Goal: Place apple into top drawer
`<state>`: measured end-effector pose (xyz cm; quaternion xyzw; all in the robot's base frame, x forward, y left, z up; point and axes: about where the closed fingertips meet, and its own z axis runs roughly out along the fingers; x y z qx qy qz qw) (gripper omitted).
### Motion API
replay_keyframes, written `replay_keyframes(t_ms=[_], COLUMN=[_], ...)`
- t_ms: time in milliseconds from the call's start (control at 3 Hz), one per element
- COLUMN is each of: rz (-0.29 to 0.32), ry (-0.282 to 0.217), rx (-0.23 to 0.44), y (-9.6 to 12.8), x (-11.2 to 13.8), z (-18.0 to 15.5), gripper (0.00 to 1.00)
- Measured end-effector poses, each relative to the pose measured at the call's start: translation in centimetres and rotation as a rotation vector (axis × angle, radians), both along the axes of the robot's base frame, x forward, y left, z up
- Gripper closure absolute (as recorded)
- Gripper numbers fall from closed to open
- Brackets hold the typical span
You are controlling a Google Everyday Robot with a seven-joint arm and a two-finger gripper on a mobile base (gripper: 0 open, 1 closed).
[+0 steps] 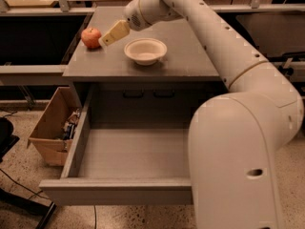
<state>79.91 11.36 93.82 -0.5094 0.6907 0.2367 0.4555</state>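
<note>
bowl (145, 50), cream-white, sits on the grey cabinet top (186, 61), near the apple (91, 37) and at its 3 o'clock. apple lies toward the top's 10 o'clock corner. gripper (106, 40) hangs between the two, just beside the apple; whether it is wide or narrow cannot be told. drawer (114, 191) below stands pulled out. white arm (238, 166) covers the drawer's 3 o'clock side. cardboard box (50, 128) stands on the speckled floor (19, 151) at the drawer's 9 o'clock.
</note>
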Motion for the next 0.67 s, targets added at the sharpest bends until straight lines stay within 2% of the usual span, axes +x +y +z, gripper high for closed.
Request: replay_keyframes(t_ms=[667], rz=[-0.018], ry=[0.0], rx=[-0.056], y=[6.8], x=[3.2], z=[-4.1], gripper=[0.0])
